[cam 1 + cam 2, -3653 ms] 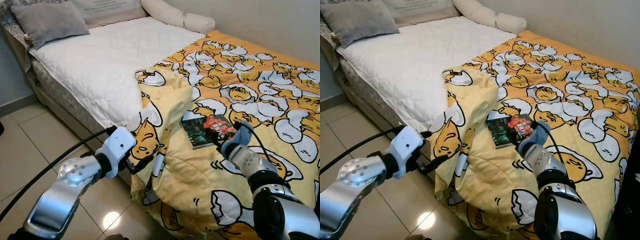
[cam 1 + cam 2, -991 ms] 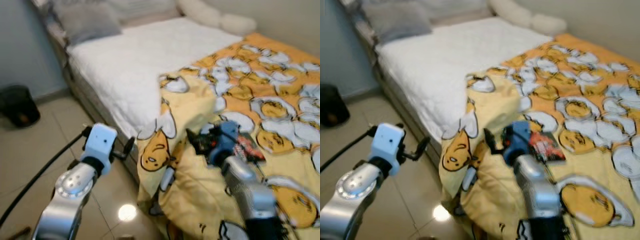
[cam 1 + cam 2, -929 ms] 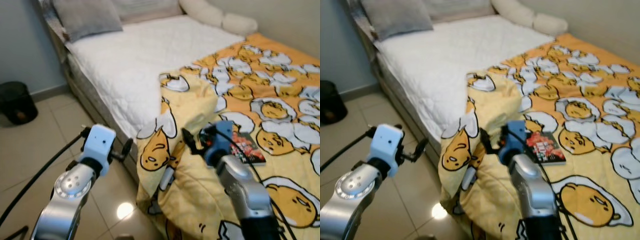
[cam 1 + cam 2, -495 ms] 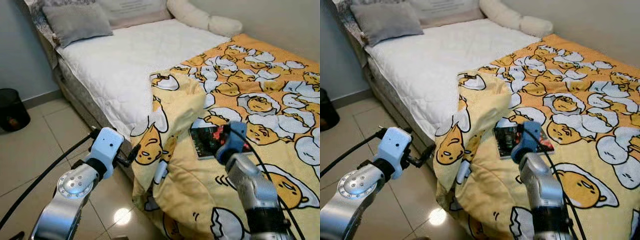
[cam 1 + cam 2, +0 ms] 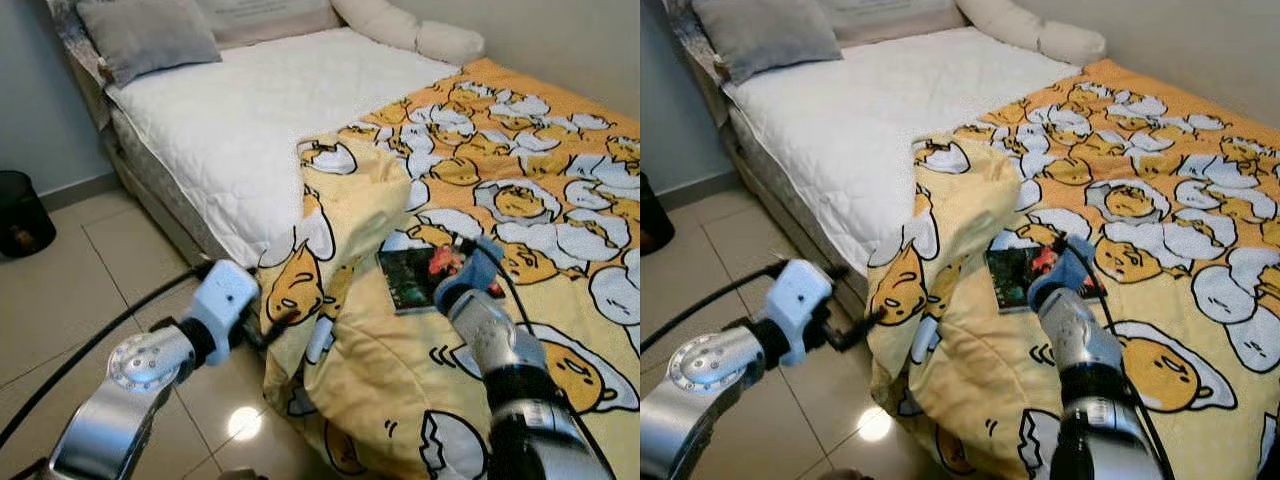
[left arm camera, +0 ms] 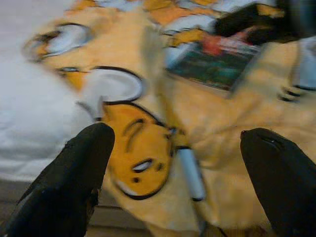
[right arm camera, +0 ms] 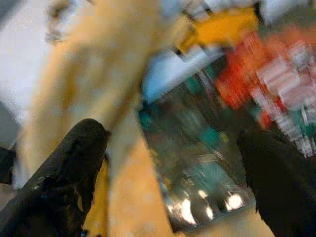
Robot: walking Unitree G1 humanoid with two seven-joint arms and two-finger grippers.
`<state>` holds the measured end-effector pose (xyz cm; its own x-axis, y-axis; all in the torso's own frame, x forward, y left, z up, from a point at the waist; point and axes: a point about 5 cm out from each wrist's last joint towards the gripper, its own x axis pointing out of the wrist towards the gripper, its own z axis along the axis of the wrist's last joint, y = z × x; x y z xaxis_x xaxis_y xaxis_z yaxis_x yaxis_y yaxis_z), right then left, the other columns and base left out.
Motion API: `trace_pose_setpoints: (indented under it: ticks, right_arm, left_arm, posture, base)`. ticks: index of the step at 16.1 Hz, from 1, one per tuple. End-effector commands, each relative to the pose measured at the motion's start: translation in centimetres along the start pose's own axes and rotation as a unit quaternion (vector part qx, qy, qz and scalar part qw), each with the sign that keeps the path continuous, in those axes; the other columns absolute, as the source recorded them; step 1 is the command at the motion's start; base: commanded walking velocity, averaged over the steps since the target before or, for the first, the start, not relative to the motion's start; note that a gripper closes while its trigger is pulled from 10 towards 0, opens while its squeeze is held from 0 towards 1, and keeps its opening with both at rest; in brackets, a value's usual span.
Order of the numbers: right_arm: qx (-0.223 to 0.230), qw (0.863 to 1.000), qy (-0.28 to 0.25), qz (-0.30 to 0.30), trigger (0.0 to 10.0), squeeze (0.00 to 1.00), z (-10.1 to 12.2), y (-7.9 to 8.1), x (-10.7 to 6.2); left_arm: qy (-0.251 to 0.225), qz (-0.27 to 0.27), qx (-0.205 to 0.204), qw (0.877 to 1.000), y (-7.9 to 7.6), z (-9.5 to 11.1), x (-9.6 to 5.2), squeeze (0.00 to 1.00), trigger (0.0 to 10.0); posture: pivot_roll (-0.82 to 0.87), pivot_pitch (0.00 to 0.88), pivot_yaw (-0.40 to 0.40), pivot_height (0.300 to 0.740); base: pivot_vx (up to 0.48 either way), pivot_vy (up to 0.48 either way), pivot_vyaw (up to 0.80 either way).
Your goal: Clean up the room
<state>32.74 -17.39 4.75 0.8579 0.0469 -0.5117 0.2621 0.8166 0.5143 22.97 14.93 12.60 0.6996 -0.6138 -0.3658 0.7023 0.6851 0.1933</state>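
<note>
Book (image 5: 418, 278) lies on the yellow blanket (image 5: 560, 190), spread-fingered right gripper (image 7: 173, 148) over it, left gripper (image 6: 173, 148) likewise spread

The blanket (image 5: 520, 190) is soft yellow cloth, matt and wrinkly. The book (image 5: 420, 277) beside the right claw (image 5: 462, 262) has a shiny paper cover. The mattress cover (image 5: 250, 110) is white quilted cloth. The floor (image 5: 90, 290) tiles are smooth and glossy.
</note>
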Motion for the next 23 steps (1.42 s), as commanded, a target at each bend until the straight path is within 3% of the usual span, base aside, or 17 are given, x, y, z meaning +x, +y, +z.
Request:
trace_pose_setpoints:
  ticks: [1, 4, 5, 8, 23]
  right_arm:
    - [0.044, 0.998, 0.003, -0.037, 10.0, 1.0, 0.1, -1.1, 0.4]
    - [0.085, 0.995, 0.002, -0.054, 10.0, 1.0, 0.4, -1.9, 0.7]
    - [0.1, 0.994, -0.002, -0.054, 10.0, 0.0, 0.6, -2.0, 0.8]
    - [0.137, 0.989, -0.008, -0.058, 10.0, 0.0, 1.1, -2.2, 0.9]
    - [0.165, 0.982, -0.015, -0.095, 10.0, 0.0, 0.8, -3.7, 0.7]
  left_arm:
    - [-0.007, -0.06, 0.014, 0.998, -0.9, 0.9, -0.1, 0.0, 10.0]
    - [0.007, -0.131, 0.029, 0.991, -1.6, 1.1, -0.7, 0.0, 10.0]
    - [0.012, -0.142, 0.031, 0.989, -1.6, 1.0, -0.8, 0.0, 10.0]
    - [0.023, -0.157, 0.037, 0.987, -1.4, 0.9, -1.0, 0.0, 10.0]
    - [0.031, -0.17, 0.03, 0.984, -1.4, 1.0, -1.1, 0.0, 10.0]
  posture:
    - [0.07, 0.0, -0.03, 0.74]
    - [0.08, 0.0, -0.022, 0.74]
    - [0.08, 0.0, -0.02, 0.74]
    - [0.08, 0.0, -0.017, 0.74]
    - [0.07, 0.0, -0.021, 0.74]
  base:
    - [0.0, 0.0, 0.0]
    - [0.0, 0.0, 0.0]
    - [0.0, 0.0, 0.0]
    - [0.0, 0.0, 0.0]
    - [0.0, 0.0, 0.0]
